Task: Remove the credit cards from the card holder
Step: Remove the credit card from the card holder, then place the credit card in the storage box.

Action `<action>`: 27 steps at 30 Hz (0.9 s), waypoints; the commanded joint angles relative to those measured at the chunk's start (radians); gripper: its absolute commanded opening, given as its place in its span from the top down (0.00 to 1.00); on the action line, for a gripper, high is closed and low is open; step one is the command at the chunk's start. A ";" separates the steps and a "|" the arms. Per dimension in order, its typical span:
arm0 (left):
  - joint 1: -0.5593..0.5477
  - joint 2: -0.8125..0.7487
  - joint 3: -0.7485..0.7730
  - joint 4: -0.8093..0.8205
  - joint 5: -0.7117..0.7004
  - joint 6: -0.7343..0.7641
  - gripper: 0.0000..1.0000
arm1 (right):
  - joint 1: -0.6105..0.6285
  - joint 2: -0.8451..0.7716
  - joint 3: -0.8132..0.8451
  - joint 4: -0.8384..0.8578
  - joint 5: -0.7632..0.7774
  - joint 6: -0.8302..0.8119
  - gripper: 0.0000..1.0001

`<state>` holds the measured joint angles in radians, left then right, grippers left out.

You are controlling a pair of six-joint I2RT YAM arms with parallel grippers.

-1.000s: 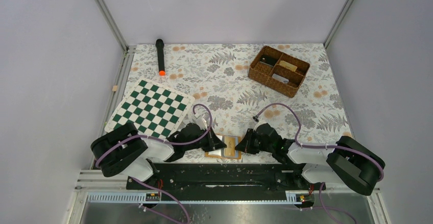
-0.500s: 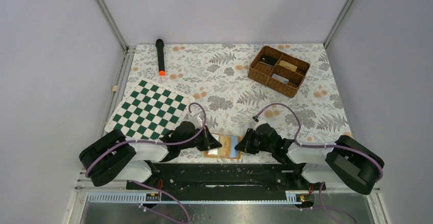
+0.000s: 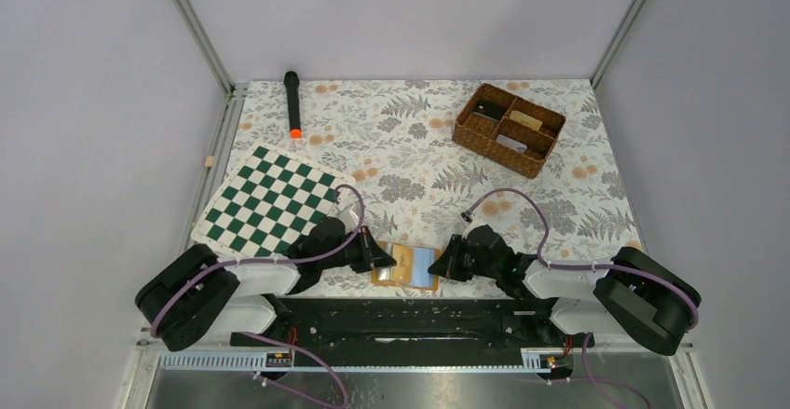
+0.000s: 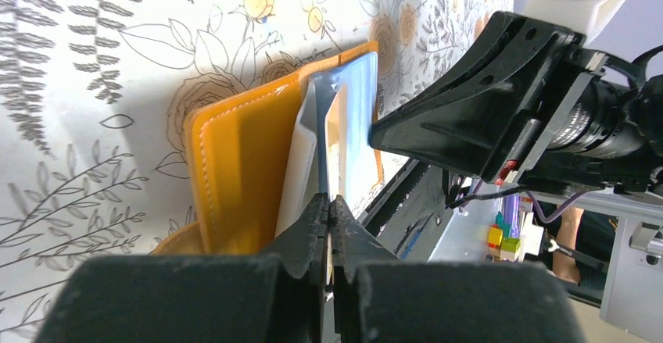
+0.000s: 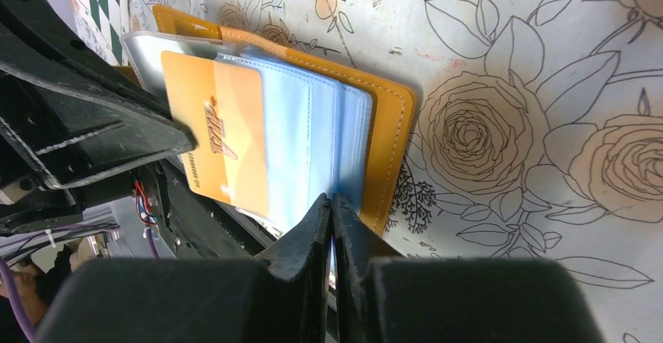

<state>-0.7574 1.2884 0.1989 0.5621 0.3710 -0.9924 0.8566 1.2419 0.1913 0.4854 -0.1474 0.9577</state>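
The card holder is orange-tan, the card beige, the tablecloth grey floral.

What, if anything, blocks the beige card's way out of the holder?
Nothing visible. The left fingers pinch the beige card, partly out of its sleeve; the right fingers grip the holder at its opposite edge, off the card's path.

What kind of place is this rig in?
Probably a lab data-collection cell, not a home: plain panel walls on aluminium posts, a floral tablecloth holding unrelated props, a chessboard mat and wicker basket.
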 commanded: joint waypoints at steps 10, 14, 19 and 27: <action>0.063 -0.298 -0.011 -0.293 -0.040 0.086 1.00 | 0.009 -0.144 0.040 -0.308 0.068 -0.071 0.85; 0.067 -0.306 -0.009 -0.302 -0.012 0.085 1.00 | 0.009 -0.260 0.070 -0.393 0.071 -0.087 0.74; 0.069 -0.329 0.008 -0.289 0.077 0.096 1.00 | 0.008 -0.351 0.143 -0.424 -0.008 -0.181 0.52; 0.068 -0.398 0.113 -0.431 0.251 0.196 1.00 | 0.006 -0.306 0.347 -0.534 -0.198 -0.434 0.39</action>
<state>-0.6926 0.9249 0.2363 0.1589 0.4923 -0.8589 0.8570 0.9104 0.4339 0.0280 -0.2298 0.6979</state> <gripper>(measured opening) 0.010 0.604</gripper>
